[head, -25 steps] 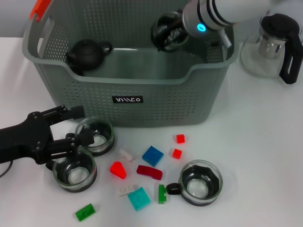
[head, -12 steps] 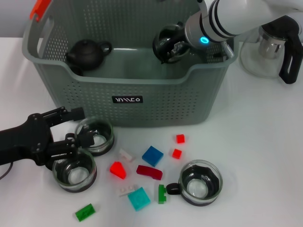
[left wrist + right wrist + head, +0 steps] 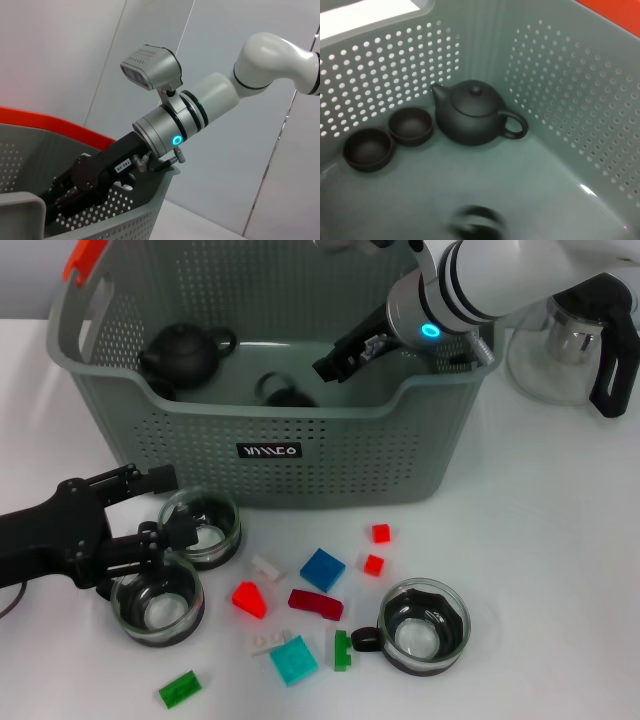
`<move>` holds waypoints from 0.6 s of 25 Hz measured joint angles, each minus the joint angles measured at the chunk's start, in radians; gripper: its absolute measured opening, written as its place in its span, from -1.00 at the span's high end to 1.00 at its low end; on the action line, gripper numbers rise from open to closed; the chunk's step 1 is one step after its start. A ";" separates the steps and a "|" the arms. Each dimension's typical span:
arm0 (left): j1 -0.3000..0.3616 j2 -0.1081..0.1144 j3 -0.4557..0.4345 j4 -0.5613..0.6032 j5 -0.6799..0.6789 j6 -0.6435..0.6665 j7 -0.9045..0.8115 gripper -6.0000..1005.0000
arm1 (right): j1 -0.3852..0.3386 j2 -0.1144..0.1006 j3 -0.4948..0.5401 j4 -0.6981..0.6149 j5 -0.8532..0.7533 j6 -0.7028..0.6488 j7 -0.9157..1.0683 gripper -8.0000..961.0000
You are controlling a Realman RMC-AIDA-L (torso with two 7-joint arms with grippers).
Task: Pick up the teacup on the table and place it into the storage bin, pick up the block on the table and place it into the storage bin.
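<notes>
Bin (image 3: 300,455): large grey-green perforated plastic basket, orange handle end (image 3: 85,258) at its far left corner, small black label (image 3: 270,451) with white lettering on the near wall. Stands at the back of the counter (image 3: 540,540).

Bin contents: black teapot (image 3: 185,352) at the left; a dark teacup (image 3: 285,393) near the middle of the floor, blurred in the right wrist view (image 3: 477,225); two small dark cups (image 3: 390,135) side by side next to the teapot.

Right gripper (image 3: 335,362): over the bin's right half, inside the rim, fingers apart and holding nothing; the teacup lies below and to its left.

Left gripper (image 3: 160,510): well above the counter at the left, jaws apart and empty above a glass teacup (image 3: 203,528); a second glass teacup (image 3: 157,602) sits just in front of it.

Counter: white. A third glass teacup (image 3: 424,625) with a dark handle at the front right. Blocks scattered between: blue (image 3: 322,569), cyan (image 3: 293,659), red (image 3: 249,598), dark red (image 3: 315,603), two small red (image 3: 377,548), green (image 3: 180,688), small white pieces (image 3: 267,567).

Glass pot (image 3: 570,335) with black handle at the back right, beside the bin.

Room: pale grey wall panels behind, seen in the left wrist view.
</notes>
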 joint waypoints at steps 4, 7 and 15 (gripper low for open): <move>0.000 0.000 0.000 0.000 0.000 -0.001 0.002 -0.68 | -0.018 -0.005 0.009 -0.045 0.026 -0.009 0.000 0.22; 0.002 0.000 0.000 0.000 0.000 -0.002 0.002 -0.68 | -0.095 -0.013 0.027 -0.204 0.093 -0.070 0.000 0.08; 0.008 0.000 -0.010 0.000 -0.001 -0.001 0.003 -0.68 | -0.378 -0.018 0.215 -0.736 0.400 -0.344 -0.113 -0.23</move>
